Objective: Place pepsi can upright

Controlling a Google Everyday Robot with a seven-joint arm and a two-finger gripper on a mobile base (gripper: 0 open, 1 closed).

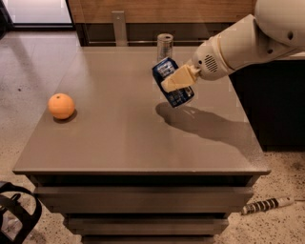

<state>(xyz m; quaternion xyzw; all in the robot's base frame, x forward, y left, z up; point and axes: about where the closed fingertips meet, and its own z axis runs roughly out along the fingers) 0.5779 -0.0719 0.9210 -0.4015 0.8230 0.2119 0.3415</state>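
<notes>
Pepsi can (pixel 179 97) partly behind hand (pixel 172 82) above table (pixel 119 138)

Gripper (pixel 177 80), clamping pepsi can (pixel 180 97), hangs over grey table (pixel 119 138) w/ drawers below. Behind it: wood-panel wall (pixel 190 9). Far left: pale speckled floor (pixel 28 52), bright glass (pixel 38 9). Right: dark cabinet (pixel 271 109).

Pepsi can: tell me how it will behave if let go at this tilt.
The gripper holds the pepsi can tilted above the table; released so, it would probably topple. Its round body would then likely roll.
</notes>
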